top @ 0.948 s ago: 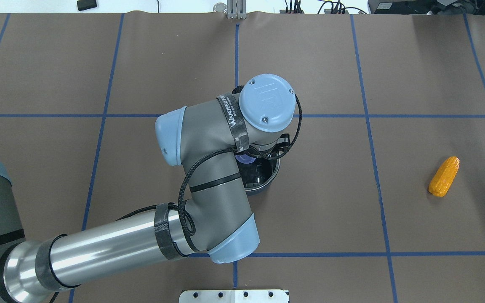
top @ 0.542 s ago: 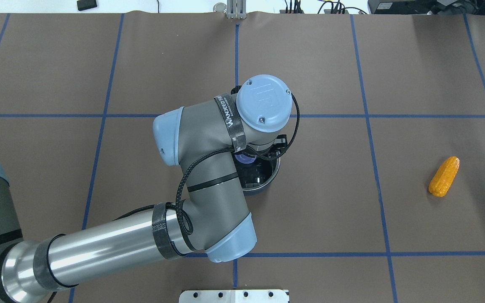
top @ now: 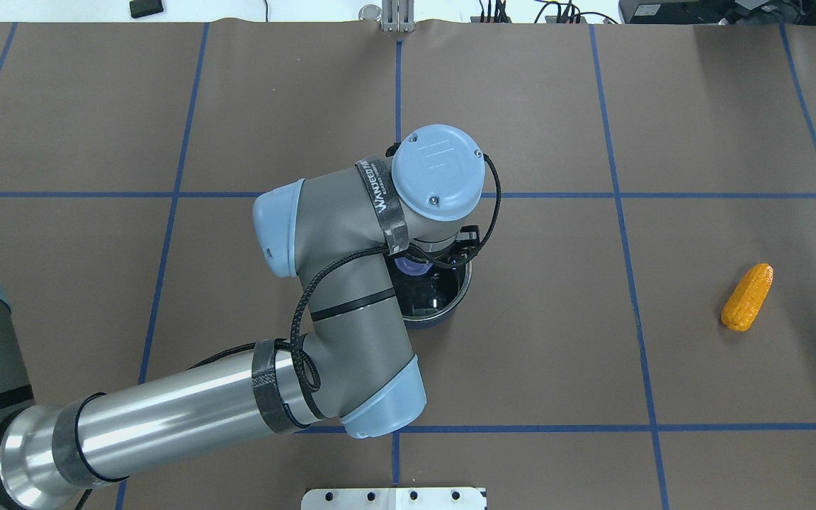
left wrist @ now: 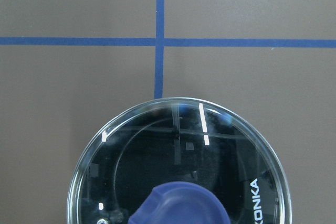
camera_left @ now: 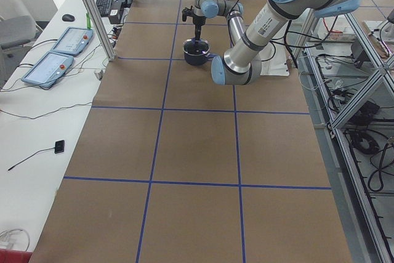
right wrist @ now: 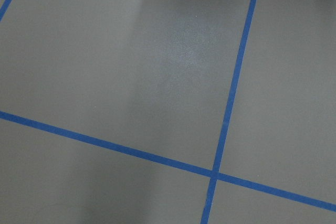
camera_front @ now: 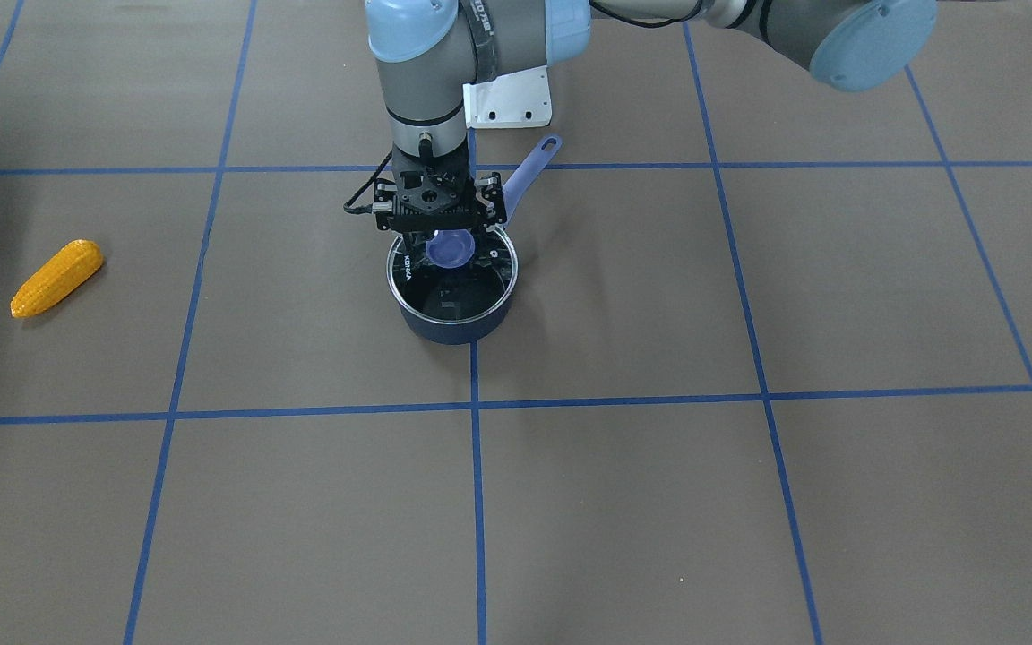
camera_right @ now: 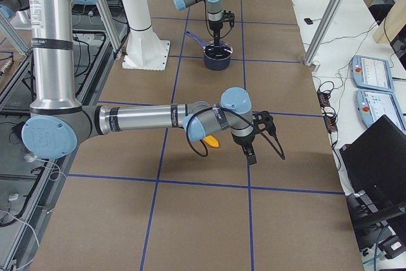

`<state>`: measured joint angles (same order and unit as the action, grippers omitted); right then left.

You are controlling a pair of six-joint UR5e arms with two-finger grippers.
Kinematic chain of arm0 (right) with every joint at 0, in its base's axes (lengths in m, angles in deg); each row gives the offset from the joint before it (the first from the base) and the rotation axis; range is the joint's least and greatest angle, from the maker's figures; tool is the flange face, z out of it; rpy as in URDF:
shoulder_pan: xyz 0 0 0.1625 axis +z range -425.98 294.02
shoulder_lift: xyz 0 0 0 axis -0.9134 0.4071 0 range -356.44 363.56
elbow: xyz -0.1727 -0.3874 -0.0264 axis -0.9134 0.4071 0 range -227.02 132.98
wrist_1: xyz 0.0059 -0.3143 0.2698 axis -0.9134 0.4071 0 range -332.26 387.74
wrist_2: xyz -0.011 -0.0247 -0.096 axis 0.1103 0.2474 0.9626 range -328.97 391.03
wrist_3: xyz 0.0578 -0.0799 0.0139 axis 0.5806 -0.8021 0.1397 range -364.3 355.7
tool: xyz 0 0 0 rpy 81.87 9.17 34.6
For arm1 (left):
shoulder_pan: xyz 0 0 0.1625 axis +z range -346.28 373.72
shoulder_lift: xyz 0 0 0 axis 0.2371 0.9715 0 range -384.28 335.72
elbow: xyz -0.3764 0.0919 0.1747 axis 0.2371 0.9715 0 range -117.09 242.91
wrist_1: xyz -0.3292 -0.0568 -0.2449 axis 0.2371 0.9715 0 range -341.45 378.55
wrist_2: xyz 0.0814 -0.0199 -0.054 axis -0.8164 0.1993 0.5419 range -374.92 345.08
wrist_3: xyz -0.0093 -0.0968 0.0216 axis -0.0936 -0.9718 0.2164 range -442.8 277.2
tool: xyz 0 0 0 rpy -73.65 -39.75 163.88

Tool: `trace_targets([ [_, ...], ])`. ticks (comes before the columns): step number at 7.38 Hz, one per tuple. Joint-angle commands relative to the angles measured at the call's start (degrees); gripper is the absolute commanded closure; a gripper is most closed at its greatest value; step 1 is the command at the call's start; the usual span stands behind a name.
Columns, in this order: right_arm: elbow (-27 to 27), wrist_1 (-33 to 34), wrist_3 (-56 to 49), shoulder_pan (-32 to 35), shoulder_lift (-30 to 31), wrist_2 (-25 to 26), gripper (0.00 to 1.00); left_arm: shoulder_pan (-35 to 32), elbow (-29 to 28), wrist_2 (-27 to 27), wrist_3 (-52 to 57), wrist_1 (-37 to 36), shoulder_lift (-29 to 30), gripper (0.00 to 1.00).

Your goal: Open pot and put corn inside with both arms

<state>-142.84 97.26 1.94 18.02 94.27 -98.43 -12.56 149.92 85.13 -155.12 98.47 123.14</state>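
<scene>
One risk: my left jaws hang at the blue round knob [camera_front: 450,248] of the clear glass lid [camera_front: 453,291] on the dark-blue metal pot [camera_front: 449,331], pinching or not I cannot tell; a shallow hold could drop that lid. Well apart, the orange-yellow toy corn cob [camera_front: 56,278] lies on the brown worktop [camera_front: 659,493]; my right jaws are spread.

Bright, even ceiling light all round, no dim corners. Brown mat [right wrist: 189,51] matte, with pale sheen patch in right wrist view. Shadows soft and short: faint rim hugging corn [camera_front: 57,278], darker pool under pot [camera_front: 453,330]. Glass lid [left wrist: 157,150] mirror-dark, with white streak glints and ceiling reflections. Hard highlight along left arm [top: 167,418] silver tube. Purple knob [left wrist: 181,203] close to lens, slightly soft. Exterior views sharp; far end of side views small, detail lost.
</scene>
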Motion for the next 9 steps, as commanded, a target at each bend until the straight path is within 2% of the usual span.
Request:
trace_targets([
  [1,0.0,0.1,0.0,-0.1,0.0,0.1,0.0,0.0,0.0,0.0,0.0,2.5,-1.3,0.02],
  [2,0.0,0.0,0.0,-0.1,0.0,0.0,0.0,0.0,0.0,0.0,0.0,2.5,-1.2,0.03],
  [4,0.0,0.0,0.0,-0.1,0.0,0.0,0.0,0.0,0.0,0.0,-0.2,2.5,-1.3,0.19],
  [7,-0.1,0.1,0.0,-0.1,-0.1,0.0,0.0,-0.4,0.7,-0.1,0.1,2.4,-1.5,0.35],
  [9,-0.2,0.1,0.1,-0.1,-0.1,0.0,0.0,-1.8,4.0,0.3,0.1,1.7,-1.7,0.44],
])
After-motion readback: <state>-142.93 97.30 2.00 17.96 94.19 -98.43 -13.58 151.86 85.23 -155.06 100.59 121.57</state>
